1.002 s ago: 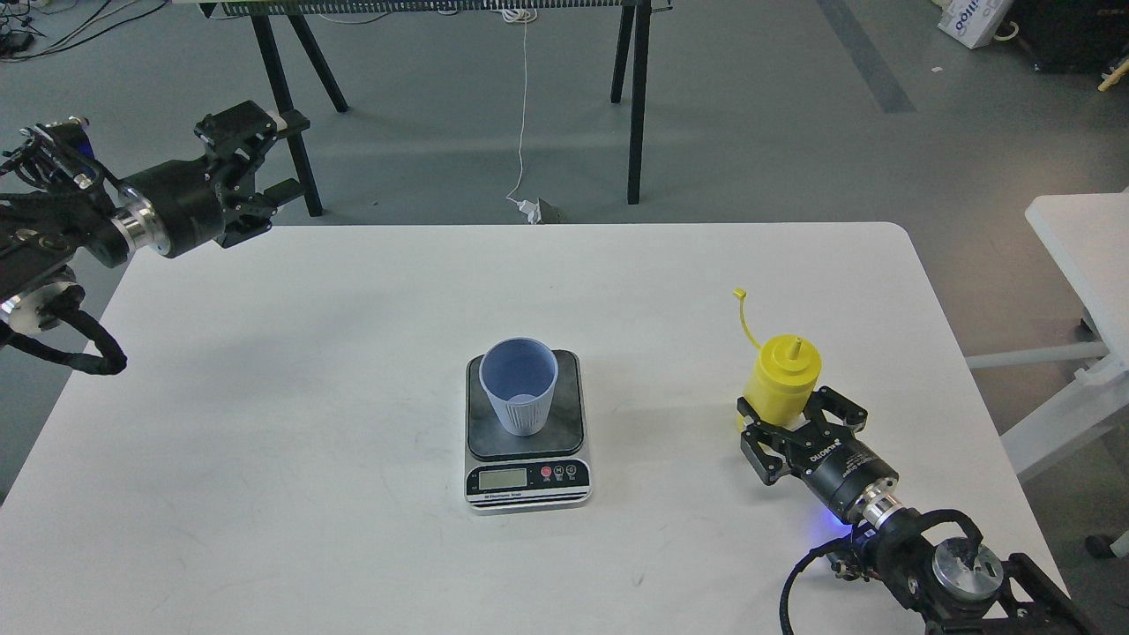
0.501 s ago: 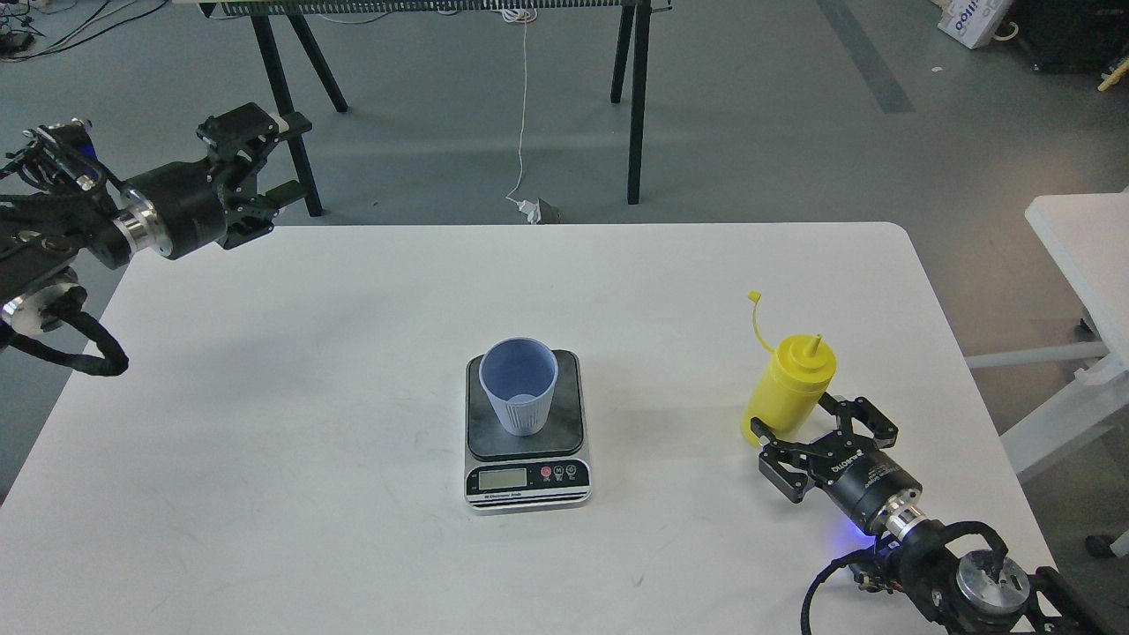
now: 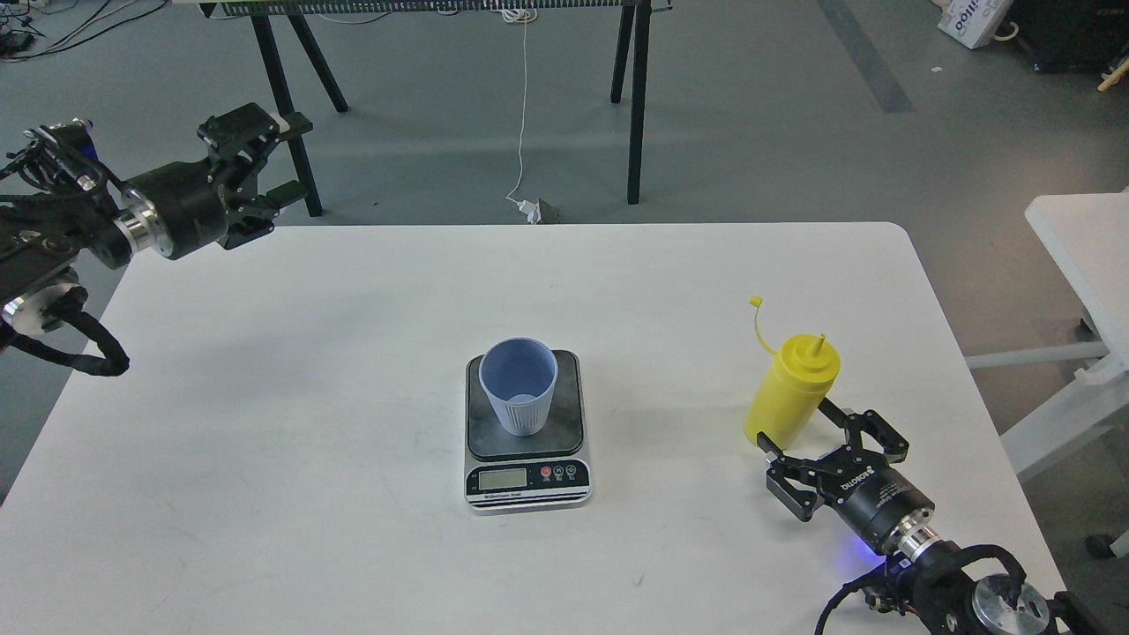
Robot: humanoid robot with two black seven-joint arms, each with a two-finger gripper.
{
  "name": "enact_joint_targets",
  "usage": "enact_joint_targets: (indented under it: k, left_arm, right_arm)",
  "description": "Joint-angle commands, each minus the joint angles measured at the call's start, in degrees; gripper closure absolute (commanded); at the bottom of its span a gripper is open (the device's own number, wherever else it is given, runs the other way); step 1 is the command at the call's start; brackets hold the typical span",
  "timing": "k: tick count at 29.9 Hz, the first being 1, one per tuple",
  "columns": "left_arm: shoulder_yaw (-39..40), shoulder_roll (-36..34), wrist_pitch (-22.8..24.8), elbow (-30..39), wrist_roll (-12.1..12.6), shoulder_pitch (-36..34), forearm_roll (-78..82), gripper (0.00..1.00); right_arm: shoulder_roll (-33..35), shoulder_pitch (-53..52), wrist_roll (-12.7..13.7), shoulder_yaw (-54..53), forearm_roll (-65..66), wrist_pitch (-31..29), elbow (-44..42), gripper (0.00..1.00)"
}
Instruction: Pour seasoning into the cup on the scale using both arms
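The yellow squeeze bottle (image 3: 791,388) stands upright on the white table (image 3: 353,353) at the right, with its cap (image 3: 755,302) hanging open on its tether. My right gripper (image 3: 798,427) is open, low on the table just to the near right of the bottle's base, with its fingertips beside the base and not clamping it. The light-blue cup (image 3: 519,385) stands upright on the dark plate of the scale (image 3: 529,479) at the table's middle. My left gripper (image 3: 284,159) is open and empty, raised over the far left corner of the table.
Black trestle legs (image 3: 635,106) and a hanging white cable (image 3: 524,106) stand behind the table. A second white table (image 3: 1080,256) is off to the right. The table's right edge runs close to my right arm.
My right gripper has let go of the bottle and drawn back toward the near right. The bottle now stands free, shifted slightly right. The left arm has barely moved.
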State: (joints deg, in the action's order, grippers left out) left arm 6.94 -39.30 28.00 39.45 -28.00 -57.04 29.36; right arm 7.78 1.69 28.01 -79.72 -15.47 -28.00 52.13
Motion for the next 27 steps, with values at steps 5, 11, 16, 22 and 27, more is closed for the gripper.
enact_joint_targets:
  k: [5,11,16,22,27]
  left_arm:
    - [0.09,0.1,0.0,0.01,0.0,0.09,0.0,0.01]
    - [0.44,0.1,0.0,0.01,0.0,0.09,-0.44,0.01]
    - [0.62,-0.34,0.0,0.01,0.0,1.05,-0.79,0.01]
    - [2.54,-1.04,0.0,0.01,0.0,2.81,-0.97,0.01]
    - [8.17,-1.31,0.0,0.01,0.0,6.32,-1.32,0.01]
  right_arm:
    - [3.9,6.39,-0.01,0.18,0.0,0.0,4.29,0.05]
    - [12.68,9.12,-0.01,-0.61,0.0,0.0,10.54,0.05]
    - [19.28,0.71,-0.01,-2.81,0.26,0.0,10.28,0.04]
    - [24.74,-19.93,-0.01,4.91,0.79,0.0,1.16,0.04]
    - [21.85,-34.89,-0.01,13.71,0.79,0.0,-11.77,0.02]
